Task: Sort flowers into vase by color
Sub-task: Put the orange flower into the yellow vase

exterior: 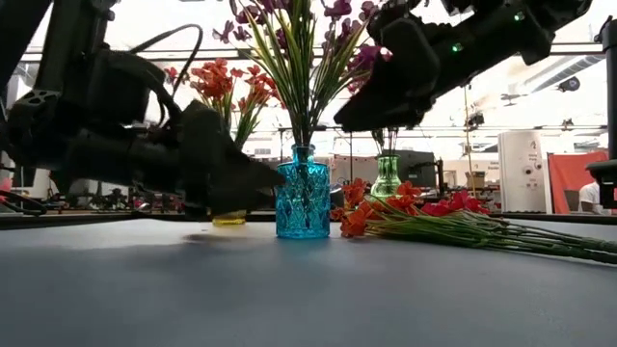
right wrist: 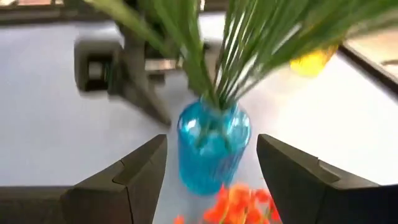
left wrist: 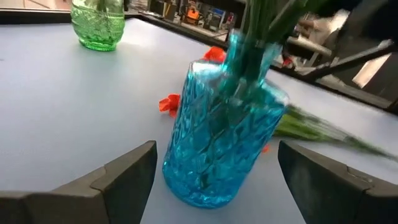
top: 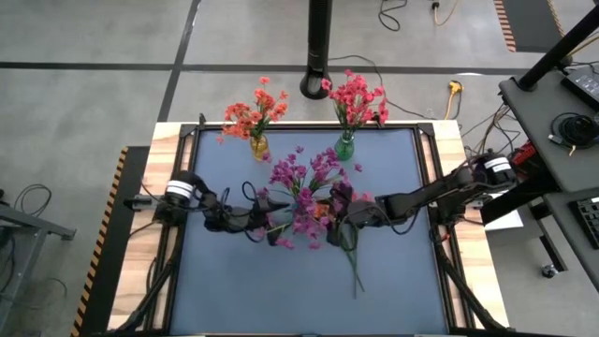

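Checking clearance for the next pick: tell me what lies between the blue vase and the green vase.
In the low view, loose orange and red flowers lie on the mat between the blue vase and the green vase.

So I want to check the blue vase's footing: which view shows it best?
The low view: the blue vase stands upright on the table, full outline visible. The left wrist view shows its body close up, the right wrist view blurs it, and the high view hides it under purple flowers.

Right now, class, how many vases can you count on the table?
3: a yellow vase at the back left, a green vase at the back right, and a blue vase mid-table between both grippers. None seems hidden.
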Action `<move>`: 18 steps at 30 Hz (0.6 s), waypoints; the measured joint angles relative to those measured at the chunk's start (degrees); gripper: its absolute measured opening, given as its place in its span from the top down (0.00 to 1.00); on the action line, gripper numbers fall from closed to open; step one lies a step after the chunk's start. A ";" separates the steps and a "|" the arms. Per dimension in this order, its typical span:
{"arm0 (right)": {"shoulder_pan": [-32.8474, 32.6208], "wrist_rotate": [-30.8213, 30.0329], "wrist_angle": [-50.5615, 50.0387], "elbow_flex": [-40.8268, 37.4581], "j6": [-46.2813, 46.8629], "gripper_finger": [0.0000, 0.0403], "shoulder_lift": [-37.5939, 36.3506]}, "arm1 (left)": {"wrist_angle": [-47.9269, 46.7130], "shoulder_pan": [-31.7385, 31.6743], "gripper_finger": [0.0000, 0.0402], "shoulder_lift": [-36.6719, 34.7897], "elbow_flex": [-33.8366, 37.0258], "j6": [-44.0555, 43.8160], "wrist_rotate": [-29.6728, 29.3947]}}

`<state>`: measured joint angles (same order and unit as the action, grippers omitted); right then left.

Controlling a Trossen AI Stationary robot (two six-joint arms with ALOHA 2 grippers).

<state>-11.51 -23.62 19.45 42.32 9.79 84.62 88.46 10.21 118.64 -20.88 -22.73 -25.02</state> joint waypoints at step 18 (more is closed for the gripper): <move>-10.88 0.06 -20.53 -0.08 30.62 0.36 2.16 | 0.52 9.23 0.22 -14.80 7.51 -6.86 -1.44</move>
<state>-22.39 -23.56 -1.07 42.23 40.41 86.78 88.99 19.44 103.83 -13.37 -29.59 -26.46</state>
